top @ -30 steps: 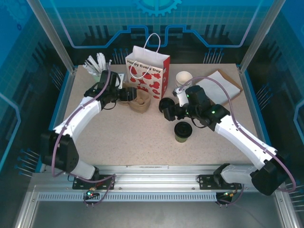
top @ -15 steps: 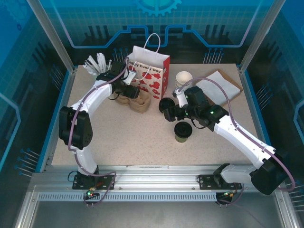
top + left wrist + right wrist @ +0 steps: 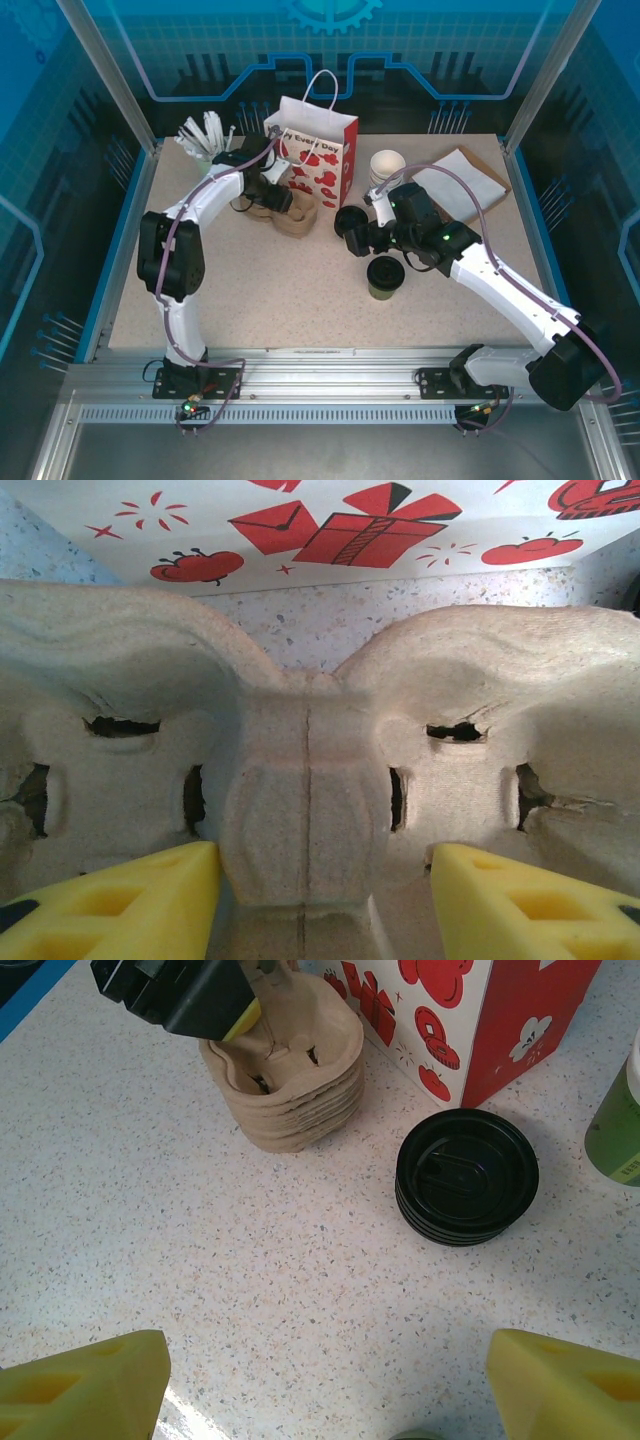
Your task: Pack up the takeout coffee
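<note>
One lidded green cup, one gift bag, one carrier stack, one lid pile, one cup stack

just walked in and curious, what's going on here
The left gripper is at the stack of pulp cup trays beside the gift bag, its open fingers either side of the top tray's middle ridge. The right gripper hangs open over the table near the black lids. The lidded coffee cup stands untouched.
</note>
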You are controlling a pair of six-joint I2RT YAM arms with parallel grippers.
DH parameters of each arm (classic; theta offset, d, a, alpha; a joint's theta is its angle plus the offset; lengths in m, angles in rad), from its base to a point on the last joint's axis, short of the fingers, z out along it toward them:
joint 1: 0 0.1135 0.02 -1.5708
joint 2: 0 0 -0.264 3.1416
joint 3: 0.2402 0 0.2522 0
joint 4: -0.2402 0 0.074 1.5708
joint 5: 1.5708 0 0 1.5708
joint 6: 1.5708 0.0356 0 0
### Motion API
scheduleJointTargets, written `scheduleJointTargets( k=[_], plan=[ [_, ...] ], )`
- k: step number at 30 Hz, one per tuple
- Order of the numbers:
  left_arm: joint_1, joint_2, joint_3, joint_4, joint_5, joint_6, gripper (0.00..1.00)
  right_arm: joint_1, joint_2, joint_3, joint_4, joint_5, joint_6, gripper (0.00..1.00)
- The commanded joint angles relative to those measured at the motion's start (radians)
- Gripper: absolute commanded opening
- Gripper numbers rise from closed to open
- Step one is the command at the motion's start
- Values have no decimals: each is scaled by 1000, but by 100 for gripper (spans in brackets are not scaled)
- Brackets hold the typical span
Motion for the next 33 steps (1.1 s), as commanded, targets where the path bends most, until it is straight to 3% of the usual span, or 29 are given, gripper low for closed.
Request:
scheduleJointTargets(
  k=[1, 17, 33],
  plan=[
    [9, 14, 37, -28, 18, 22, 56, 6, -7, -15, 17, 1, -2, 84],
    [8, -21, 37, -15, 16, 4, 43, 6, 0, -24, 20, -5, 7, 84],
    [10, -117, -38, 48, 0, -29, 40, 9, 5, -22, 20, -11, 10, 84]
  ],
)
